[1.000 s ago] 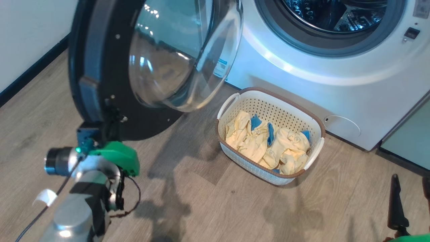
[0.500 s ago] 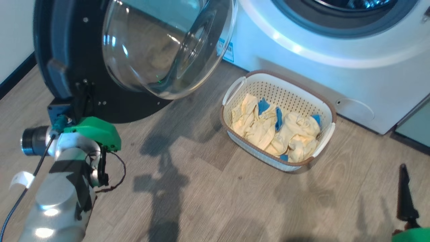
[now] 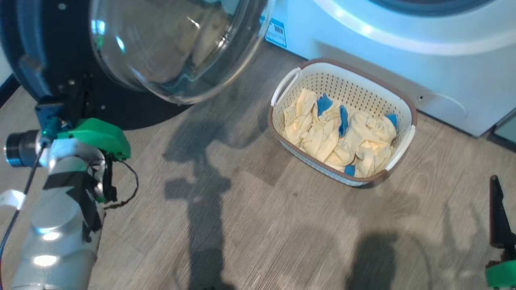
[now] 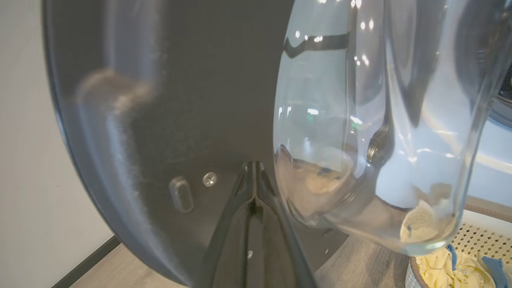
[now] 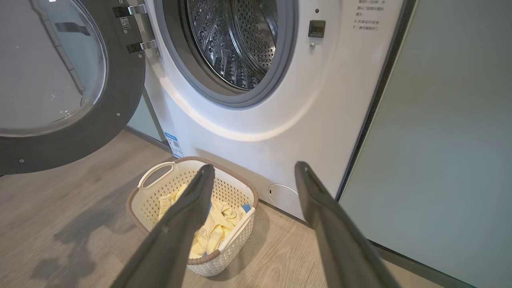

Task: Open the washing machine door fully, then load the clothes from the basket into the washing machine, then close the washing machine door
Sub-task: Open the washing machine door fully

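Observation:
The washing machine door (image 3: 40,52) stands swung open at the upper left, its clear glass bowl (image 3: 169,44) bulging toward the basket. My left gripper (image 3: 80,102) is shut, its joined tips (image 4: 253,166) against the door's black inner face beside the bowl. The cream basket (image 3: 354,86) sits on the floor before the white washing machine (image 3: 403,60), filled with pale yellow clothes (image 3: 342,137) with blue patches. My right gripper (image 5: 254,168) hangs open and empty above the floor, near the basket (image 5: 224,260). One of its fingers (image 3: 499,217) shows at the lower right.
The steel drum (image 5: 236,40) is exposed inside its grey ring. A pale green cabinet panel (image 5: 440,140) stands right of the machine. A white wall with dark skirting (image 4: 84,260) lies behind the door. Wood floor (image 3: 242,221) spreads between my arms.
The head camera has tilted, shifting the whole picture. Relative to the basket, the door has swung further left and open, with my shut left gripper moving along against it.

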